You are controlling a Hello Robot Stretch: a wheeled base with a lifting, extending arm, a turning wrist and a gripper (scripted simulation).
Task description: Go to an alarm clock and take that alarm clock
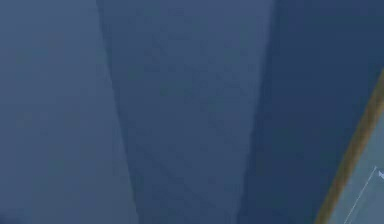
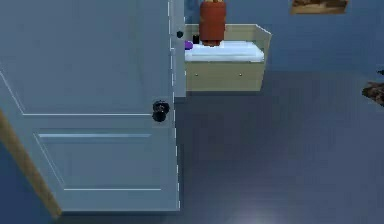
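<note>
Honestly, I cannot pick out an alarm clock with any certainty. The nearest candidate is one small dark blob (image 2: pixel 196 40) at 12 o'clock in the arm side view, on the pale top of a low cream unit (image 2: pixel 240 75). It is too small to give its long axis or which way it faces. Just beside it, toward 7 o'clock, lies one round purple blob (image 2: pixel 188 45), and at its 1 o'clock stands one upright red thing (image 2: pixel 212 18). One smooth pale door (image 2: pixel 90 90) with two recessed panels and one round black knob (image 2: pixel 160 110) stands from 9 o'clock to the middle. One framed picture (image 2: pixel 320 6) hangs at 1 o'clock. Ahead, a flat blue wall (image 1: pixel 150 110) is close, with the door's tan edge (image 1: pixel 355 150) at 4 o'clock. Whether my claw is released or clenched, I cannot tell.
</note>
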